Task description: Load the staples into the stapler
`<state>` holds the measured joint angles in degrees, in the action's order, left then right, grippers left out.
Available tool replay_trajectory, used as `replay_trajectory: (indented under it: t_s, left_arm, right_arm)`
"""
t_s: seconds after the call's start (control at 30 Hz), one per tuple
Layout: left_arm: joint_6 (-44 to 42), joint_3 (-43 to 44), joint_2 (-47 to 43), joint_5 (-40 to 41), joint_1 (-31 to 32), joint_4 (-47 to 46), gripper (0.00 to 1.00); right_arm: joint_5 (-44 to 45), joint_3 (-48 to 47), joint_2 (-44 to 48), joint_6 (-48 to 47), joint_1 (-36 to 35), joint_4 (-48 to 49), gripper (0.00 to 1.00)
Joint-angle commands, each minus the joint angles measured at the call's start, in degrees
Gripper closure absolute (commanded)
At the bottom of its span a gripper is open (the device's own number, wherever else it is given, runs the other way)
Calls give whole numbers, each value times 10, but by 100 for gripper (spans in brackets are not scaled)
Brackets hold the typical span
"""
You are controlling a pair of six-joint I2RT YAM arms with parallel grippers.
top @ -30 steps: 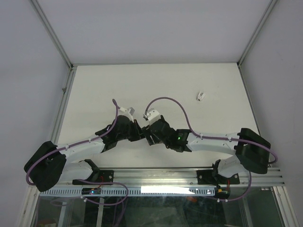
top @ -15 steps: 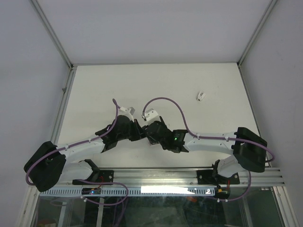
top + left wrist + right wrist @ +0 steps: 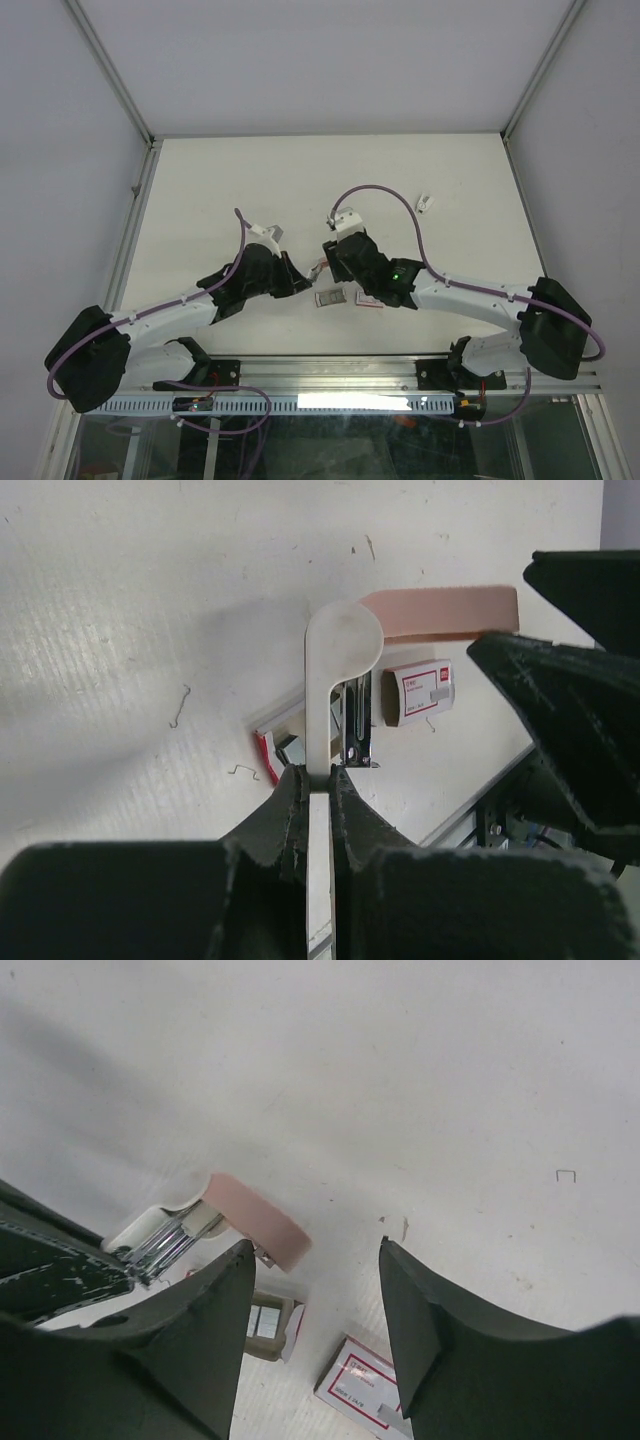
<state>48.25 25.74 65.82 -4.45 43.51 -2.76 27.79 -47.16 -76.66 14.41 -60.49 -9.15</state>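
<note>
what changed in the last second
The right gripper drew away from the left gripper, toward the far right, jaws open and empty. That uncovered the staple box and tray lying on the table. The left gripper stayed shut on the stapler; the small white piece did not move.

The right pincer (image 3: pixel 315 1250) hangs over the white tabletop (image 3: pixel 420 1050), its dark fingers spread with nothing between them. Beyond the left finger, the stapler (image 3: pixel 250 1222) shows a pink top and shiny metal, its far end at the left pincer (image 3: pixel 95 1265). Lower, between the fingers, lie a grey tray (image 3: pixel 268 1322) of staple strips and a red-labelled box (image 3: pixel 360 1385). A loose staple (image 3: pixel 566 1175) lies well to the right.
</note>
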Motion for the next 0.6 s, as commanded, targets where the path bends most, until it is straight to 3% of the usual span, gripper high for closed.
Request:
replay_trajectory:
  t_s: [0.0,0.2,0.4,0.57]
  left_arm:
    - [-23,7,-25,-8,3,3,100]
    - [-62,6,-50,-39,3,3,100]
    - [-95,1,-76,-93,3,0,100]
    - [-66,1,-79,-54,-5,19,100]
  right_arm:
    - [-20,10,25,-10,23,24,45]
    - [-90,25,38,-7,65,47,45]
    - [-231,49,56,10,131,82,45]
    - [-320,66,82,18,168,95,43]
